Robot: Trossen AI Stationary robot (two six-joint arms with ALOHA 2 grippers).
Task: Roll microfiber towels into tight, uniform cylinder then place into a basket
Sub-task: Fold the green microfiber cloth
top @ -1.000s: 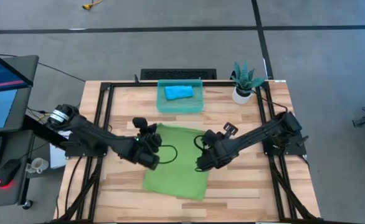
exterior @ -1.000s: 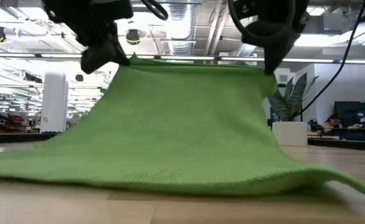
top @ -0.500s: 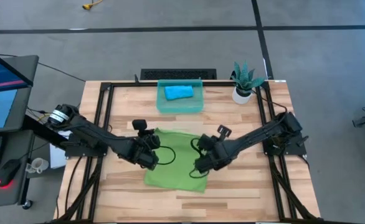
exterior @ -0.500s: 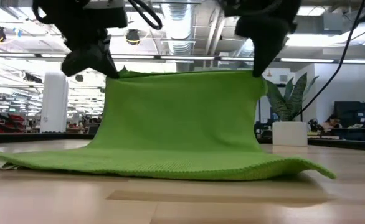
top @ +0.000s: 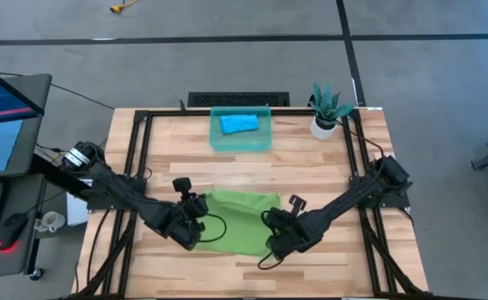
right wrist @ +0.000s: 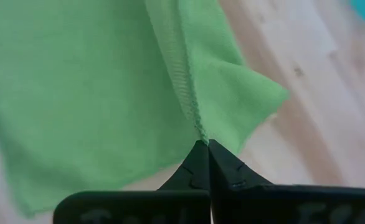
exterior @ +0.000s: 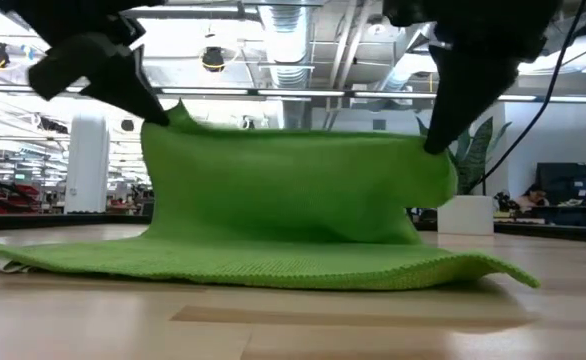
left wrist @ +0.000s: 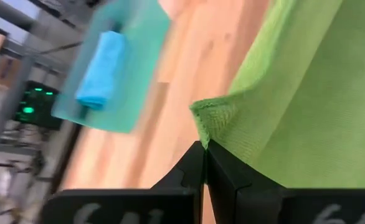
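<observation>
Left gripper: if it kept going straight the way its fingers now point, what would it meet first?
Shut on a corner of the green towel, the left gripper points down and to the right, along the towel's back edge. Probably the towel or the table top first; depth unclear.

Overhead, table-level and two close wrist cameras.
</observation>
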